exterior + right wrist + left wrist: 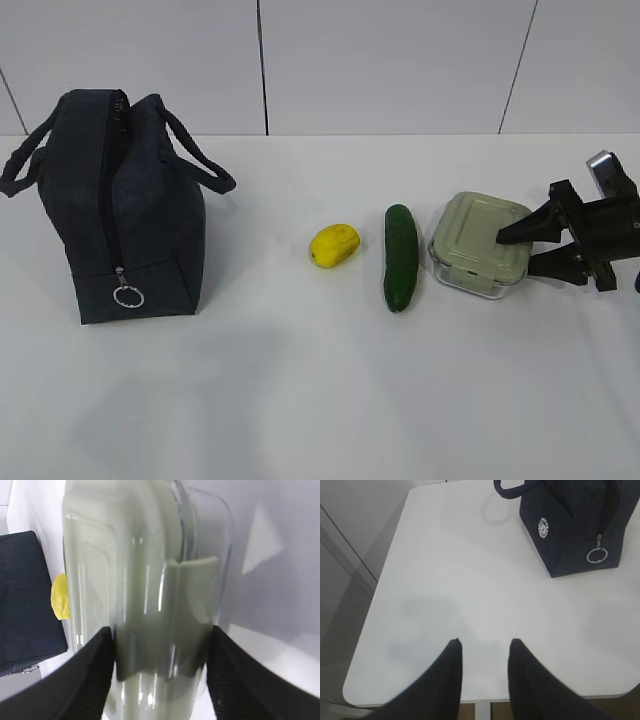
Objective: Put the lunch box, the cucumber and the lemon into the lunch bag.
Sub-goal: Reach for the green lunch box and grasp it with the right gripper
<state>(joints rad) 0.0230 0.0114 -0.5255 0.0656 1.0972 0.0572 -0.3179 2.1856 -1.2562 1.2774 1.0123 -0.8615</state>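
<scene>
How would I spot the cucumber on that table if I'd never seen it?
Start at the dark lunch bag on the left of the white table and look right, past the yellow lemon. The cucumber lies next, before the green-lidded lunch box: the only long, dark green thing.

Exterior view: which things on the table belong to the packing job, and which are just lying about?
Job:
lunch bag, unzipped at the top
lemon
cucumber
lunch box, right gripper closed on its right side
left gripper, open over bare table

Lying about:
nothing else visible on the table

Matt cloth lunch bag (pixel 120 210); glossy glass lunch box (pixel 478 245).
</scene>
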